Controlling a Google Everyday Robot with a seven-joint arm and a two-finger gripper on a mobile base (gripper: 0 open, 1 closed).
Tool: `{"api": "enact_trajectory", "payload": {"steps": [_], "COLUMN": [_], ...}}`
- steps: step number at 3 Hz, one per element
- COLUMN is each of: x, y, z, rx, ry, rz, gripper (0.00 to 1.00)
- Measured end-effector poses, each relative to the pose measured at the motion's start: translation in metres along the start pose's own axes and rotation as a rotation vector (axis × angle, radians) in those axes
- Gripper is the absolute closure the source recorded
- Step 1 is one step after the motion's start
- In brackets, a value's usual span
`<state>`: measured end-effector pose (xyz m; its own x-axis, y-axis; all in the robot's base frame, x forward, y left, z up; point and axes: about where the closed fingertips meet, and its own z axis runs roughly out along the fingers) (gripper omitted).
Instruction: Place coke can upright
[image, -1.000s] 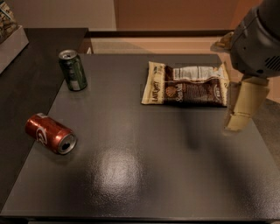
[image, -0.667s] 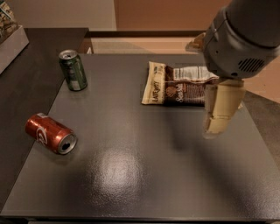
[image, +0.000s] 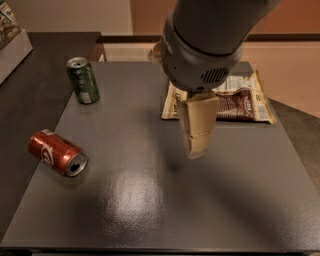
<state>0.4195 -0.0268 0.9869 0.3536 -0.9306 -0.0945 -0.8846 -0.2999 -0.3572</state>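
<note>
The red coke can (image: 56, 152) lies on its side near the left edge of the dark table (image: 150, 200), its silver end facing front right. My gripper (image: 197, 147) hangs from the grey arm above the table's middle, well to the right of the can and clear of it. It holds nothing that I can see.
A dark green can (image: 83, 80) stands upright at the back left. A brown and white snack bag (image: 235, 100) lies flat at the back right, partly behind the arm. A white box (image: 10, 47) sits on the counter at far left.
The arm has swung left from the table's right edge toward its middle, now covering part of the snack bag. The cans have not moved.
</note>
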Motion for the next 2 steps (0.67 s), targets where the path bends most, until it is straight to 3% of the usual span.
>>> {"api": "enact_trajectory", "payload": {"steps": [2], "x": [-0.054], "y": [-0.020], "z": [0.024], "rx": [-0.026], "ry": [-0.028], "rz": [-0.299], "gripper": [0.00]}}
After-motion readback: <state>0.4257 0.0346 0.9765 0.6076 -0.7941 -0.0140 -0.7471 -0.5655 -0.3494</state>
